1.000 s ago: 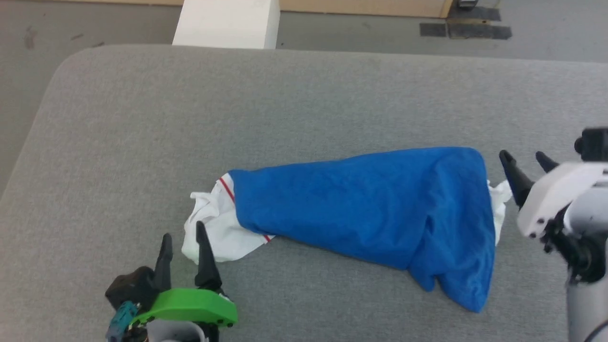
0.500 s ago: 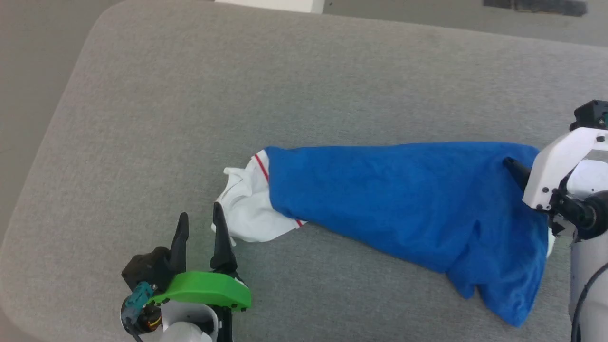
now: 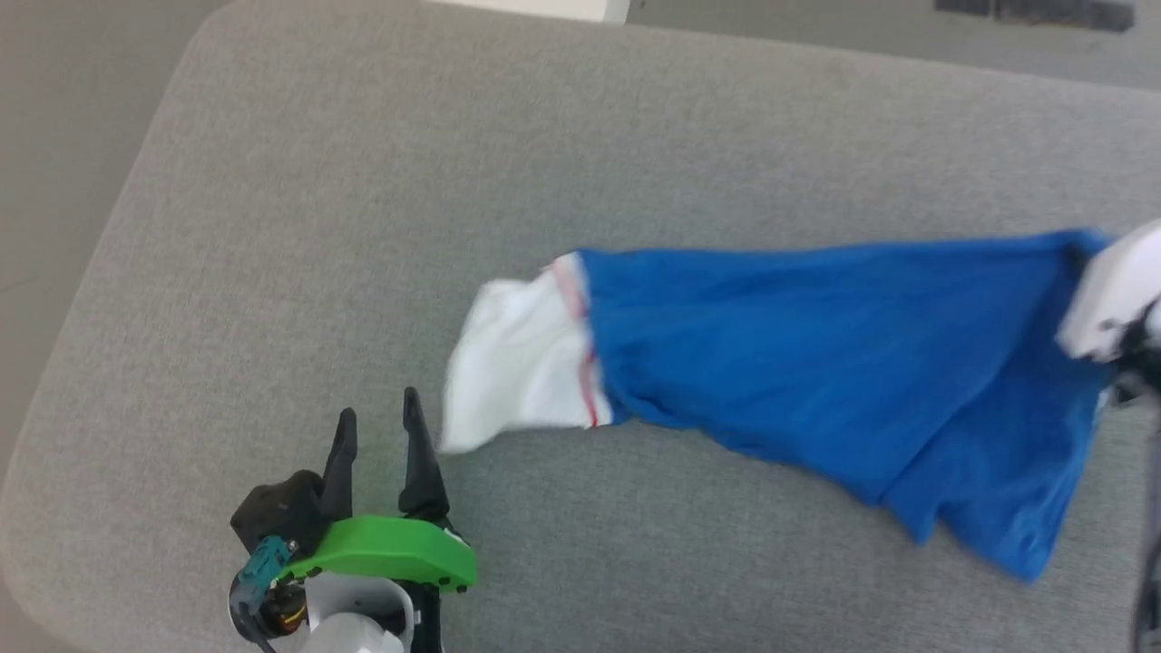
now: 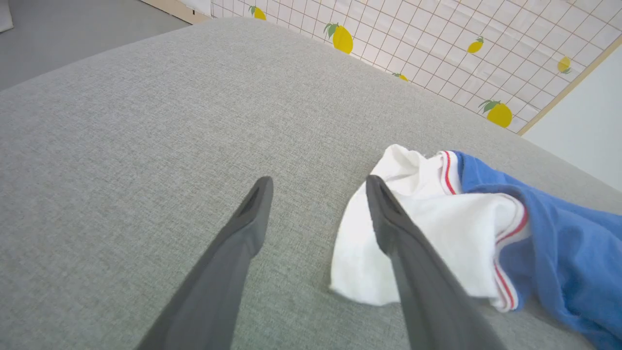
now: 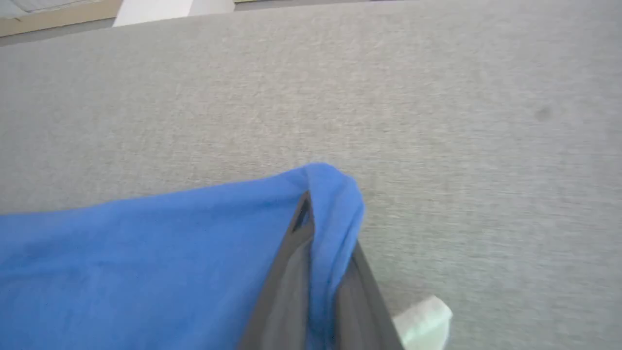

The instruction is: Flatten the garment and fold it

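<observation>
The garment (image 3: 816, 354) is a royal-blue jersey stretched in a long bundle across the grey padded table (image 3: 453, 163), with a white sleeve (image 3: 517, 363) and red stripe trim at its left end. My right gripper (image 5: 323, 228) is shut on the blue cloth's right corner, which wraps over its fingers; its white wrist shows at the head view's right edge. My left gripper (image 3: 376, 426) stands open just left of the white sleeve (image 4: 427, 223), its right finger (image 4: 388, 228) just clear of the sleeve's edge. The number on the jersey is hidden.
The grey padded table (image 4: 146, 121) runs wide to the left and behind the garment, with its rounded corner at the upper left. Grey floor lies beyond. A lemon-patterned grid wall (image 4: 437, 39) shows in the left wrist view.
My right gripper went from open beside the jersey to shut on its right corner, then pulled it right and up. The white sleeve slid right, away from my left gripper. The camera also shifted.
</observation>
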{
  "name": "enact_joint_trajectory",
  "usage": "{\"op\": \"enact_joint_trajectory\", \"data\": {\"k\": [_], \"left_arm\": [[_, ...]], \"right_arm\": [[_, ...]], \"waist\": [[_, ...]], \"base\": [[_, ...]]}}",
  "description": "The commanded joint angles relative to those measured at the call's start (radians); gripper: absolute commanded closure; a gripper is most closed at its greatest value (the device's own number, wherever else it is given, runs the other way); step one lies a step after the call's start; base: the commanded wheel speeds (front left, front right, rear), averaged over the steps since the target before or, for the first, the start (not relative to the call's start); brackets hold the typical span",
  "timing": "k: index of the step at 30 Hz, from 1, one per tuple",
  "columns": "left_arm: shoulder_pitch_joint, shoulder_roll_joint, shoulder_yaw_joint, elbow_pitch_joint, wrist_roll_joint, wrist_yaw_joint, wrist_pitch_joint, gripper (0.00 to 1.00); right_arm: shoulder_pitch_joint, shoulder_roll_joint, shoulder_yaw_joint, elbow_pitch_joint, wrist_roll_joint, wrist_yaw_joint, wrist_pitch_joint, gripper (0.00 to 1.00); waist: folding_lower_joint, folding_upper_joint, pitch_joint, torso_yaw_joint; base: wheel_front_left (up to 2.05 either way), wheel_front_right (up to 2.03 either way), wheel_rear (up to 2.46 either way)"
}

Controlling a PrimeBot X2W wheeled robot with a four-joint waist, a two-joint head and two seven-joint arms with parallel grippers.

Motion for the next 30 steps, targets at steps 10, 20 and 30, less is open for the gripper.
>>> {"op": "enact_joint_trajectory", "data": {"k": [10,20,30], "left_arm": [[0.045,-0.004,0.015,0.019,-0.012,-0.010,-0.008,0.00],[0.083,-0.004,0.017,0.022,-0.010,-0.015,-0.008,0.00],[0.091,-0.004,0.013,0.032,-0.017,-0.016,-0.007,0.00]], "right_arm": [[-0.029,-0.072,0.092,-0.187,0.055,-0.002,-0.045,1.00],[0.299,0.045,0.483,-0.384,0.244,-0.002,0.078,1.00],[0.561,-0.019,0.565,-0.427,0.282,-0.002,0.150,0.00]], "waist": [[0.0000,0.0000,-0.139,-0.044],[0.0000,0.0000,-0.169,-0.036],[0.0000,0.0000,-0.163,-0.018]], "base": [[0.00,0.00,0.00],[0.00,0.00,0.00],[0.00,0.00,0.00]]}}
